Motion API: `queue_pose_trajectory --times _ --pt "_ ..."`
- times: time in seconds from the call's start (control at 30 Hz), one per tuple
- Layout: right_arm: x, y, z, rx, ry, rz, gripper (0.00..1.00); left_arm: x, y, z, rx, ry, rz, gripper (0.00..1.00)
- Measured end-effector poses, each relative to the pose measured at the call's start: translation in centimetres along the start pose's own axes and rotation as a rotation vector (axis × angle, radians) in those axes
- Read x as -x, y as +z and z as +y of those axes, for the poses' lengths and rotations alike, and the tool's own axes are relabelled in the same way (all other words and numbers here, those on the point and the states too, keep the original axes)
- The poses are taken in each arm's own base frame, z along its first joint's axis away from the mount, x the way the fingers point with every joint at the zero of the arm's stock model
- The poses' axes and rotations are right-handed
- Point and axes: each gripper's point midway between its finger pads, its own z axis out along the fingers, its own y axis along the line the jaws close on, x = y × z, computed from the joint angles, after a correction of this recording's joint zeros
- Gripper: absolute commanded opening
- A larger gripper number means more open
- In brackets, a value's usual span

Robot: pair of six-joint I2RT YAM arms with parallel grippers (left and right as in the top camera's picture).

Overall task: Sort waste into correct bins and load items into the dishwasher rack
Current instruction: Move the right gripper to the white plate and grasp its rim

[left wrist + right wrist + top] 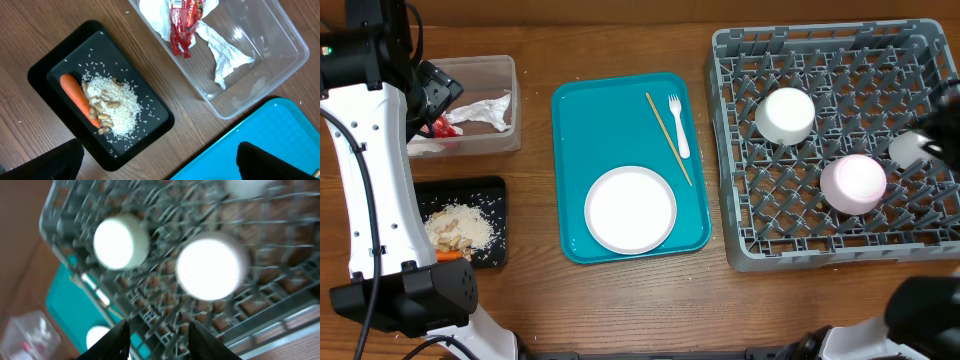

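Observation:
The carrot (77, 97) and pale food scraps (117, 102) lie in the black tray (50, 65). The napkin (225, 55) and red wrapper (184, 25) lie in the clear tub (270, 80). My left gripper (160, 165) is open and empty, high above the table between these bins. Two white bowls (786, 115) (853, 183) and the cup (908, 148) sit upturned in the grey rack (740, 200). My right gripper (157, 330) is open and empty above the rack. The plate (630, 210), fork (677, 125) and stick (668, 138) lie apart.
The plate, fork and stick rest on a teal serving tray (580, 130) in the middle of the wooden table. The left arm's white links stand along the left edge, beside the bins. The right wrist view is blurred.

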Motion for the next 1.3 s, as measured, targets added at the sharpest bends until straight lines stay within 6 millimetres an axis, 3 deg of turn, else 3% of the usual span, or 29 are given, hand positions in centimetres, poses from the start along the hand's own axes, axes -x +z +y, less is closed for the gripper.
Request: queue_pose_trajectory --times 0.1,0.13,0.2,0.23,0.3,0.33,0.47,0.53,0.57,0.67,0.8,0.9,1.1,1.3 --pt "-2.5 1.8 4.6 0.014 -0.141 0.056 0.47 0.0 0.0 0.0 0.0 0.0 0.0 1.0" --pt "-4.0 3.0 7.2 0.031 -0.227 0.079 0.52 0.0 0.0 0.0 0.0 0.0 0.0 1.0" --pt "-6.4 4.6 10.5 0.057 -0.343 0.115 0.67 0.0 0.0 0.0 0.001 0.0 0.001 1.0" --pt "-7.7 5.5 12.1 0.072 -0.405 0.127 0.83 0.0 0.0 0.0 -0.001 0.0 -0.001 1.0" --pt "-11.3 7.6 15.3 0.105 -0.519 0.176 0.89 0.0 0.0 0.0 0.0 0.0 0.0 1.0" --pt "-12.1 8.1 15.9 0.11 -0.543 0.186 0.89 0.0 0.0 0.0 -0.001 0.0 -0.001 1.0" --pt "-19.9 12.8 20.2 0.163 -0.726 0.277 1.0 0.0 0.0 0.0 0.0 0.0 0.0 1.0" --pt "-22.1 14.5 21.2 0.17 -0.764 0.296 1.0 0.0 0.0 0.0 0.0 0.0 0.0 1.0" --pt "-24.3 16.3 21.4 0.155 -0.792 0.332 1.0 0.0 0.0 0.0 0.0 0.0 -0.001 1.0" --pt "-27.4 19.2 20.8 0.105 -0.823 0.383 1.0 0.0 0.0 0.0 0.0 0.0 0.0 1.0" --pt "-29.5 22.2 19.4 0.012 -0.842 0.419 1.0 0.0 0.0 0.0 0.0 0.0 0.0 1.0" --pt "-29.5 23.2 18.7 -0.04 -0.849 0.408 1.0 0.0 0.0 0.0 0.0 0.0 0.0 1.0" --pt "-29.2 24.5 17.1 -0.127 -0.823 0.401 0.87 0.0 0.0 0.0 0.0 0.0 0.0 1.0" --pt "-29.4 27.1 12.9 -0.279 -0.765 0.425 0.78 0.0 0.0 0.0 0.0 0.0 0.0 1.0"
